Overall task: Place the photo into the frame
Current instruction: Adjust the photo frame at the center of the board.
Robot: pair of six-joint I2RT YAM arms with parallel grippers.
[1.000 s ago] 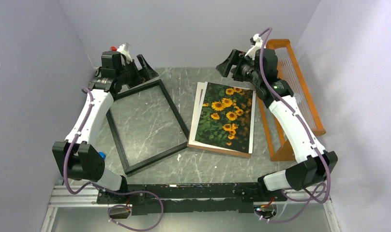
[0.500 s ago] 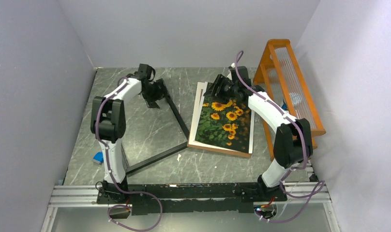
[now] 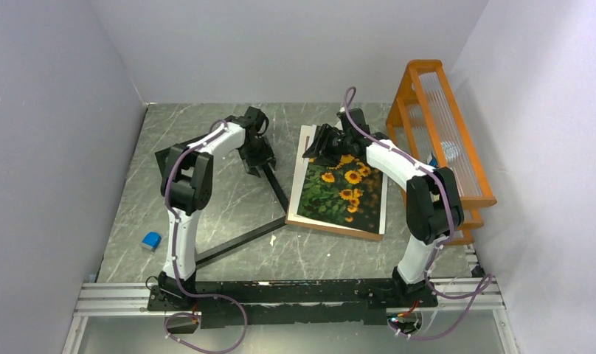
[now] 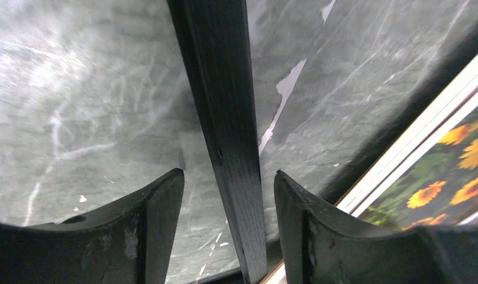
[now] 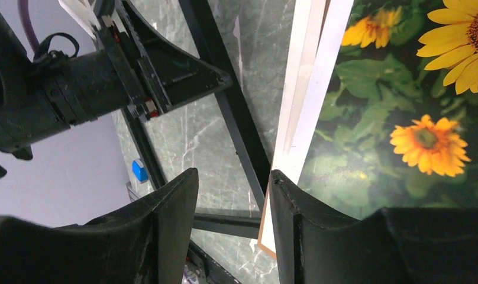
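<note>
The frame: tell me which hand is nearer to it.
Left. The left hand straddles a rail of the frame; the right hand hangs over the photo, at its edge beside the frame.

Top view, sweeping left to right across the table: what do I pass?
In order: blue object → frame → photo → orange rack.

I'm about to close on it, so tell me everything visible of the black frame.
The frame is a thin black rectangle, matte with wood-like grain, empty, the marbled table showing through. It lies flat, left of the photo, its near right corner close beside the brown board beneath that print; contact is unclear. The left arm hides parts of its far and left rails. The left tool straddles the right rail, jaws open, a gap on either side, not yet gripping.
</note>
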